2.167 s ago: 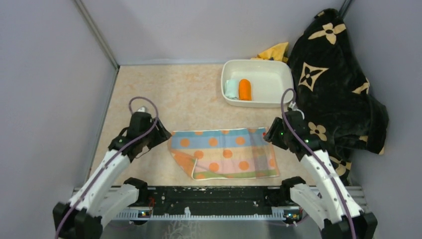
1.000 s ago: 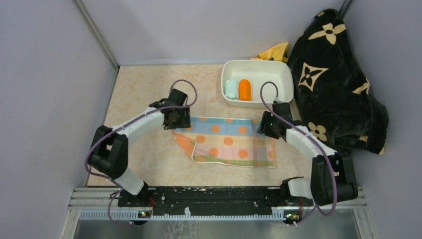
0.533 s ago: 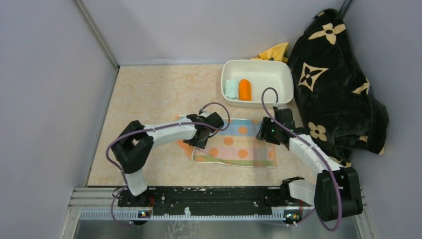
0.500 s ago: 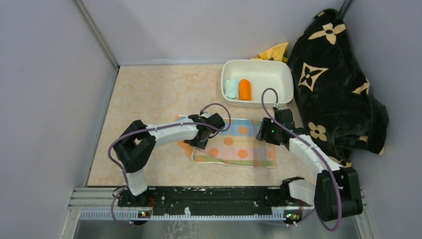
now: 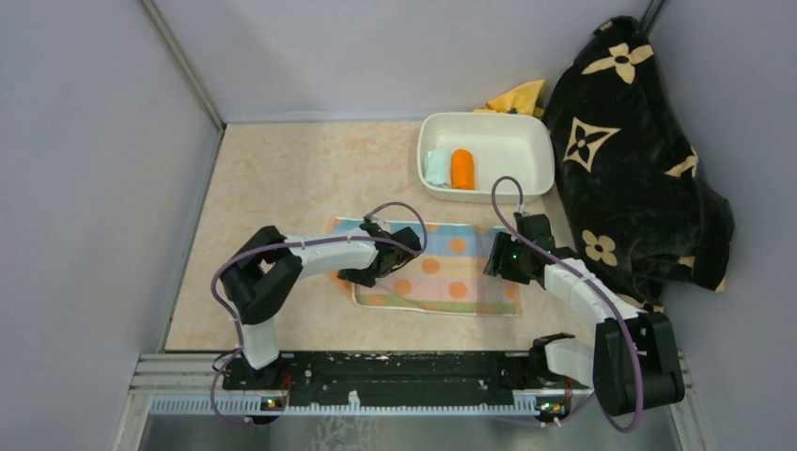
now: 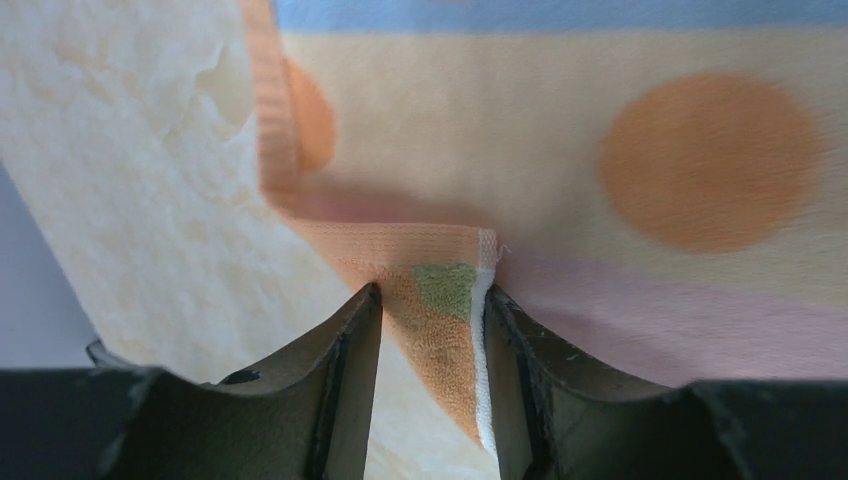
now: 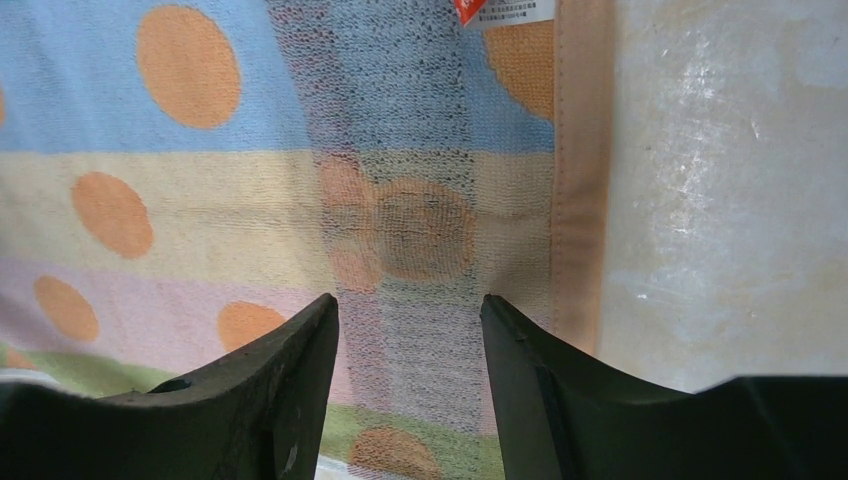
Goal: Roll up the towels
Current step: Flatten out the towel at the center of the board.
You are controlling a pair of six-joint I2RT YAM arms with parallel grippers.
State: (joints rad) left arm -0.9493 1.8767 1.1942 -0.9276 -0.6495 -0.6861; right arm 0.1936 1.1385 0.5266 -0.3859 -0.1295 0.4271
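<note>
**Since the cloth is limp, take it by hem and corner**

Left tool (image 6: 432,295): jaws part-way apart astride a folded-over corner of the striped towel (image 5: 451,272). Can't tell if it's clamped or only straddled. Right tool (image 7: 410,305): jaws apart, nothing in them, low over the towel's right end, just inside the hem.

Handling, my read: light, thin terry with no stiffness, so it'll sag, drag and bunch. Not fragile. Should hold fine in the jaws but may slide on the counter (image 5: 282,178). Best hold looks like corners or the stitched hem, both ends level, so the roll doesn't cone. Skip the care tag (image 7: 495,10) by the right hem.

Striped towel lies flat mid-counter, a left-end corner doubled over. Mint towel (image 5: 436,168) and orange towel (image 5: 461,169) sit rolled, side by side, in the white bin (image 5: 526,141) beyond it.

Counter: smooth, mottled beige. Grey walls (image 5: 94,188) close in on three sides. Black blanket (image 5: 630,169) is heaped on the right, yellow cloth (image 5: 522,97) behind the bin.
</note>
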